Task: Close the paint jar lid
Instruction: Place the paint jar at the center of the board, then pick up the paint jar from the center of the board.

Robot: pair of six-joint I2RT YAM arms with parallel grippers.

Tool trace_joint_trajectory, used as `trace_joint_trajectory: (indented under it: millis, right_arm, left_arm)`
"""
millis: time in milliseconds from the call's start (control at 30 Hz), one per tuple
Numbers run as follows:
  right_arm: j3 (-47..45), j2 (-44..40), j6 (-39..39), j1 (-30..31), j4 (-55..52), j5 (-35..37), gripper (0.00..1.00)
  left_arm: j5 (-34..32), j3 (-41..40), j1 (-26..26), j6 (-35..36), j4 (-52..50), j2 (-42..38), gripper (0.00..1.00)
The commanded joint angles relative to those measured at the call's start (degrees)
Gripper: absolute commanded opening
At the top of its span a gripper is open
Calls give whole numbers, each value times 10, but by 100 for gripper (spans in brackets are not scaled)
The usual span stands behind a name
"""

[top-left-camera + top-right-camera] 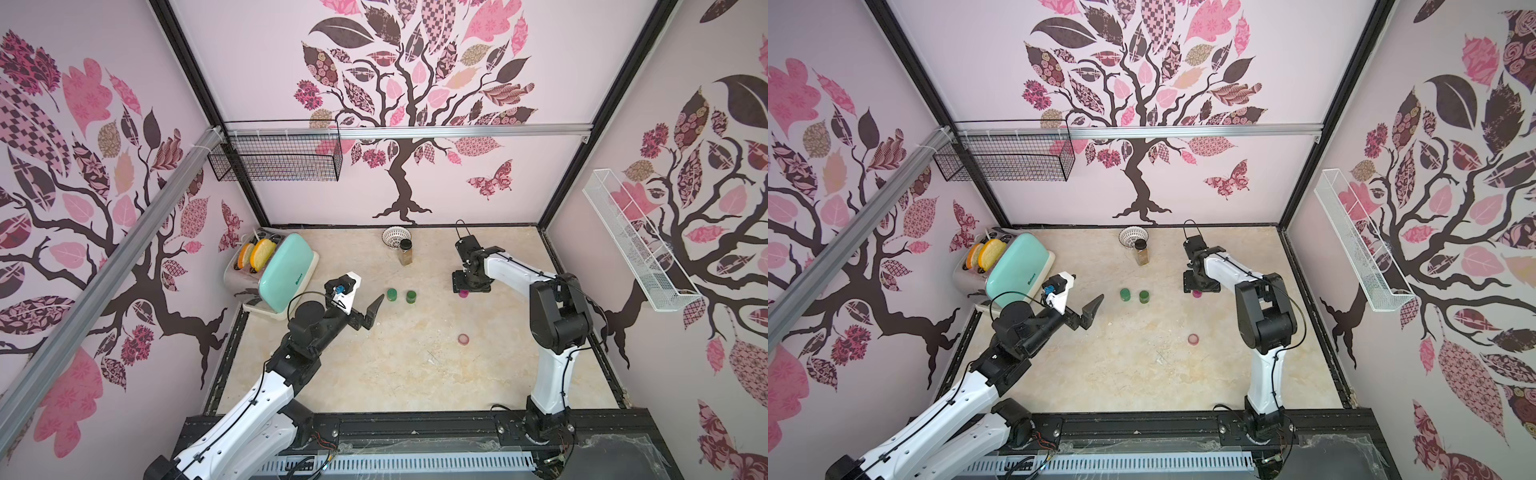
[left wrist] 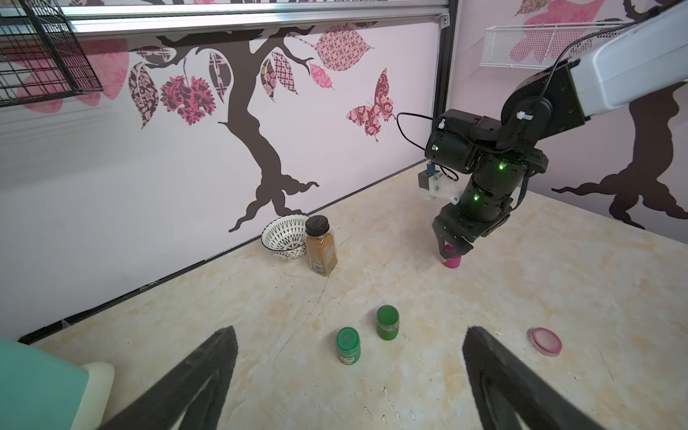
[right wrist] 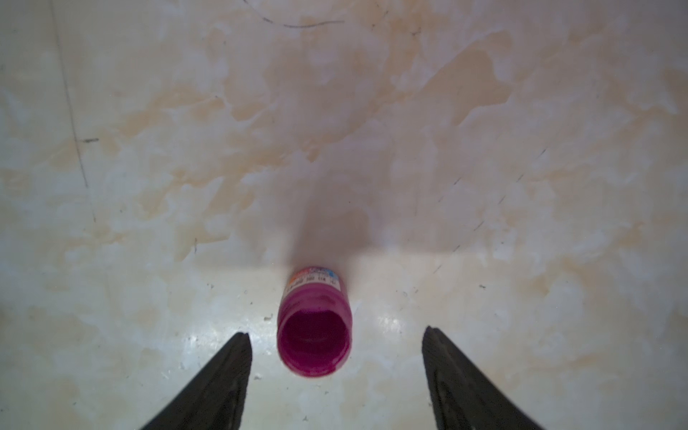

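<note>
The open magenta plastic paint jar [image 3: 314,335] stood upright between the right fingers [image 3: 227,372], which were spread and touching nothing; the left fingers [image 2: 219,357] gaped wide, empty.

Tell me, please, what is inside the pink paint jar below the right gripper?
The pink paint jar stands open, with no lid on it. Its inner wall is coated magenta. Deeper down the view is blurred, so the paint level cannot be told. The pink lid lies apart from it.
</note>
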Motion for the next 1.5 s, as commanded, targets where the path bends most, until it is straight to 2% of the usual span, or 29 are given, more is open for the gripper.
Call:
trace_joint_trajectory:
  millis: [0, 167, 567, 1067, 1267, 1333, 1467]
  right_arm:
    - [28, 15, -1, 1, -3, 12, 68]
    - [35, 33, -1, 1, -3, 11, 57]
    - [42, 53, 7, 1, 0, -14, 44]
    - [48, 64, 10, 1, -2, -22, 38]
    - [45, 21, 13, 1, -16, -39, 37]
    - [39, -8, 16, 2, -20, -52, 37]
    - [22, -80, 23, 9, -34, -90, 37]
  left_arm:
    - [-29, 16, 0, -17, -4, 2, 98]
    - [-32, 21, 0, -17, -27, 6, 98]
    - [-37, 34, 0, -15, -42, 18, 98]
    - [-45, 35, 0, -21, -42, 19, 98]
    - [-49, 32, 1, -52, -35, 23, 98]
    - [-52, 32, 1, -68, -35, 27, 95]
    - [1, 31, 1, -30, -35, 23, 98]
